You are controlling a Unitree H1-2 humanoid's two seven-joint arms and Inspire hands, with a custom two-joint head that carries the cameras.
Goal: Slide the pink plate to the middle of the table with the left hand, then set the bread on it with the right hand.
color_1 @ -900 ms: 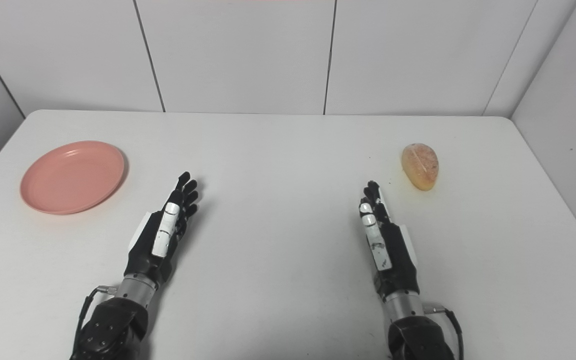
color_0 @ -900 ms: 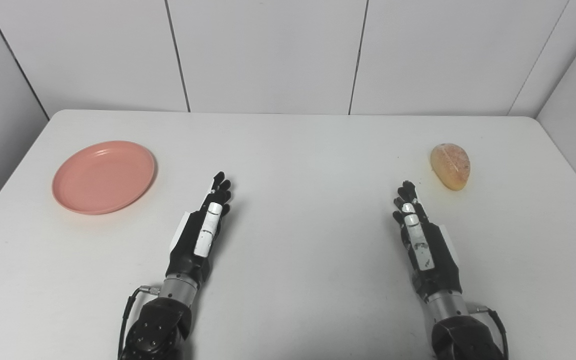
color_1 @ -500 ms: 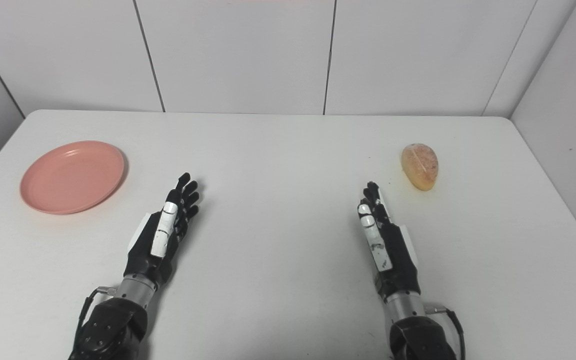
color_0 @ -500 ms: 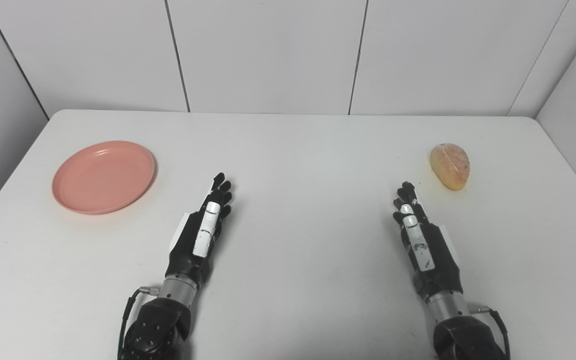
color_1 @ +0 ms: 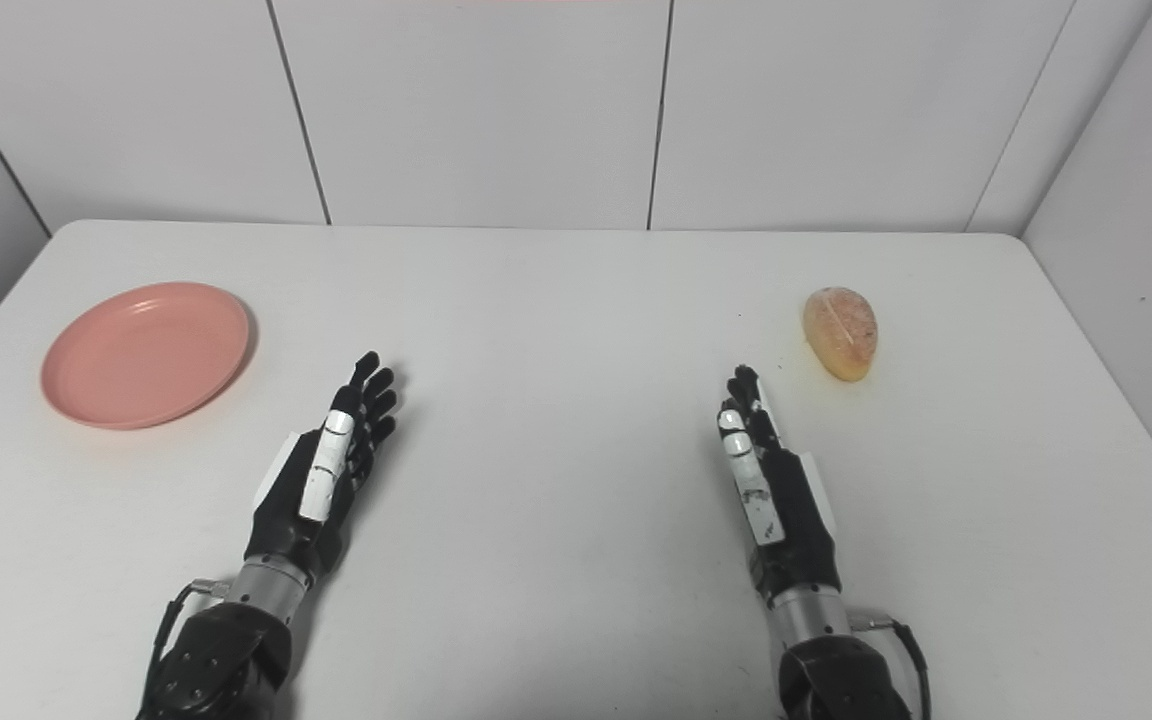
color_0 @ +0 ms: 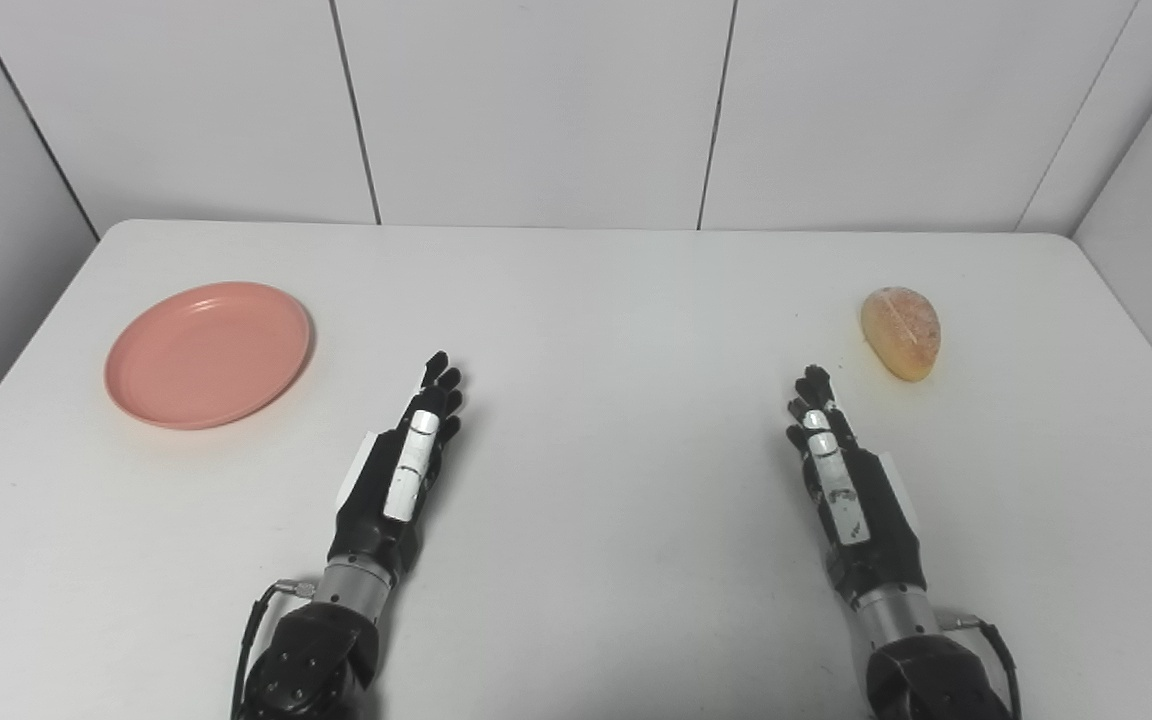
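A pink plate [color_0: 206, 352] lies flat at the left side of the white table [color_0: 616, 300]. A golden bread roll [color_0: 901, 332] lies at the right side of the table. My left hand [color_0: 401, 470] rests low over the table, open and empty, fingers stretched forward, to the right of and nearer than the plate. My right hand [color_0: 841, 480] is open and empty too, fingers stretched forward, just short of and to the left of the bread. The same scene shows in the right eye view: plate [color_1: 144, 353], bread [color_1: 840, 332], left hand [color_1: 321, 470], right hand [color_1: 766, 485].
White wall panels stand behind the table's far edge and at both sides. Nothing else lies on the table.
My left hand has drawn back slightly toward me. The right hand, plate and bread have not moved.
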